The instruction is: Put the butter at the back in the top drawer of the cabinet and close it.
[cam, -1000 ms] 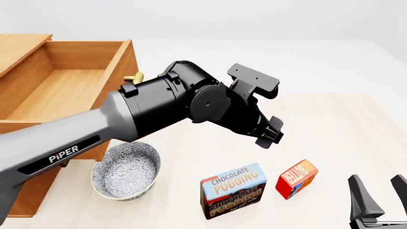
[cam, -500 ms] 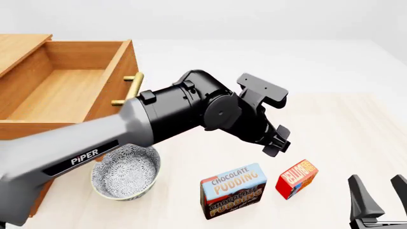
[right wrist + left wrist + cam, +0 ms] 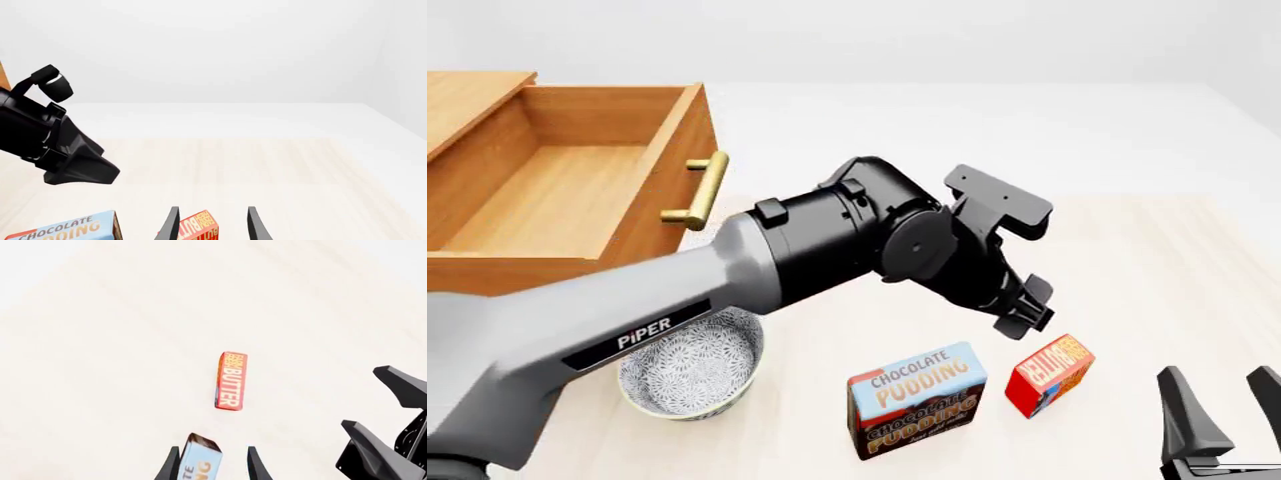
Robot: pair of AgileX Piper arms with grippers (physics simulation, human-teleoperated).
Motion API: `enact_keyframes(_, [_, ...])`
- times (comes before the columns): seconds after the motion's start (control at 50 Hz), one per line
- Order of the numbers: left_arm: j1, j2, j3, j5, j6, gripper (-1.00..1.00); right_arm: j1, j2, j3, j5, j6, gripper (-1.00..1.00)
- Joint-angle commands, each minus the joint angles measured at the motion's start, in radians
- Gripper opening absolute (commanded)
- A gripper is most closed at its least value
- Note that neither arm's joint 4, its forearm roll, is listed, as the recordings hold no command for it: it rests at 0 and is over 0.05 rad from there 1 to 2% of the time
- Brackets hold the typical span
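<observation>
Right now the butter (image 3: 1049, 375) stands on edge on the worktop (image 3: 1148, 260), just right of the Chocolate Pudding box (image 3: 916, 398) and apart from it. In the front view its long axis runs left to right and a little away from the arms, its right end higher in the picture. In the left wrist view, its red lettered face (image 3: 232, 380) shows from above.

The left gripper (image 3: 1024, 305) hangs in the air above and slightly left of the butter, touching nothing; its fingers (image 3: 254, 464) are spread, with bare worktop showing between them.

The right gripper (image 3: 1225, 410) sits low at the near right, well clear of the butter, fingers also parted.

The top drawer (image 3: 574, 185) of the cabinet (image 3: 467, 100) is pulled out, its brass handle (image 3: 701, 190) facing right. A patterned bowl (image 3: 690, 360) rests in front of the cabinet.
</observation>
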Motion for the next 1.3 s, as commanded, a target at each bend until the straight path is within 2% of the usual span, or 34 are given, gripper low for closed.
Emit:
enact_keyframes(0.02, [-0.004, 0.03, -0.036, 0.016, 0.014, 1.0, 0.0, 0.0, 0.0, 0.0, 0.0, 1.0])
enact_keyframes(0.54, [-0.023, 0.098, -0.082, 0.029, 0.039, 1.0, 0.0, 0.0, 0.0, 0.0, 0.0, 1.0])
enact_keyframes(1.3, [-0.042, 0.199, -0.196, 0.082, 0.047, 1.0, 0.0, 0.0, 0.0, 0.0, 0.0, 1.0])
